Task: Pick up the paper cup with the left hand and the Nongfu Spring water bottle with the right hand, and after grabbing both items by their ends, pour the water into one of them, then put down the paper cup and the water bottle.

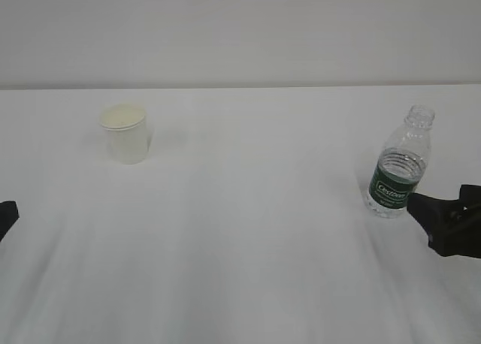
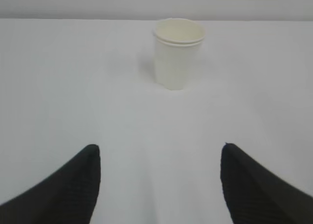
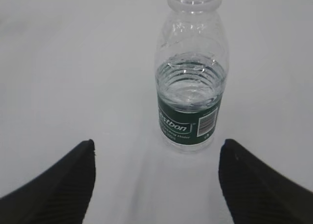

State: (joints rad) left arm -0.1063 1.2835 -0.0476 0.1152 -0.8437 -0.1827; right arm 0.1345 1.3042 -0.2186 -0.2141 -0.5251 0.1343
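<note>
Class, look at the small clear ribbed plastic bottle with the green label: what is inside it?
The clear ribbed plastic bottle holds clear water up to about mid-height. The green label band hides the water behind it.

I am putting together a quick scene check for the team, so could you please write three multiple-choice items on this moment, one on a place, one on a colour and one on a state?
1. Where does the paper cup stand, seen from the exterior view?
A. far left of the table
B. beside the bottle
C. in a hand

2. What colour is the label band on the water bottle?
A. red
B. dark green
C. yellow

3. How is the bottle's neck?
A. capped
B. capless
C. covered by the cup

Answers:
1 A, the cup stands alone on the table, far from the bottle.
2 B, the band shows green with white lettering.
3 B, the neck opening is bare.
</note>
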